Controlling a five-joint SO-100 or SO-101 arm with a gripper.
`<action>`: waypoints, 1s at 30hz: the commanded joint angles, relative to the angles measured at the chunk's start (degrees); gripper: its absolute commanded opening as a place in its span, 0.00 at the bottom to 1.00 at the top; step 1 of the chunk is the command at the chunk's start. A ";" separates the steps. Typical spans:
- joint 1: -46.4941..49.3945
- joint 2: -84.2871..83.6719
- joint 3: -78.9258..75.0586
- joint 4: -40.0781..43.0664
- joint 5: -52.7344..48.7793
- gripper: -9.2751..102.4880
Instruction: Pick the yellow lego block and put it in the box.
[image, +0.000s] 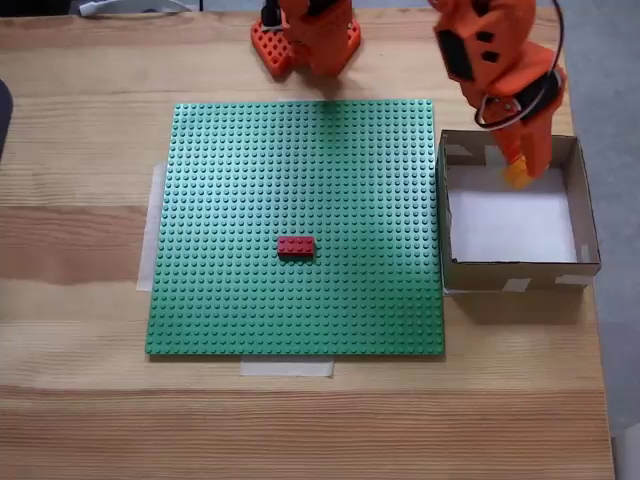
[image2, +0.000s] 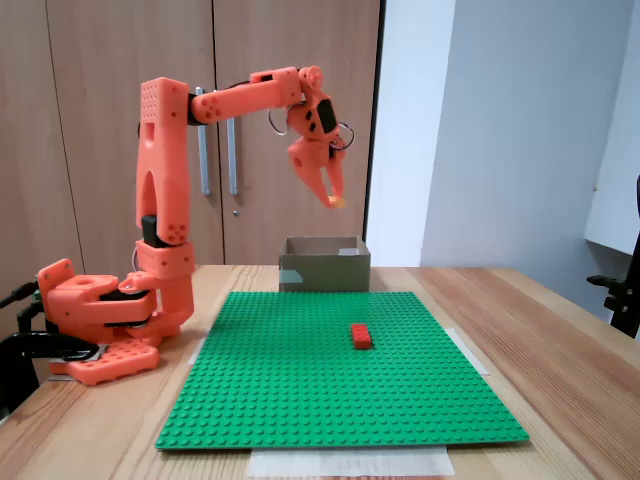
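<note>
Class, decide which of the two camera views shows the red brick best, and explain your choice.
The fixed view looking down shows the red brick best: its whole studded top lies unobstructed on the green baseplate. In the fixed view from the table's side, the red brick appears foreshortened, end-on.

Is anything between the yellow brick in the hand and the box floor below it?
Nothing visible. The hand holds the yellow lego block high above the open box. From above, the block sits over the box's bare white floor. The red brick lies apart on the green baseplate.
</note>
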 joint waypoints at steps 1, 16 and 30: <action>-1.49 -0.62 -2.90 0.18 0.62 0.07; -2.02 -11.69 -2.37 -1.49 1.58 0.07; -1.67 -21.71 -2.29 -6.59 2.46 0.07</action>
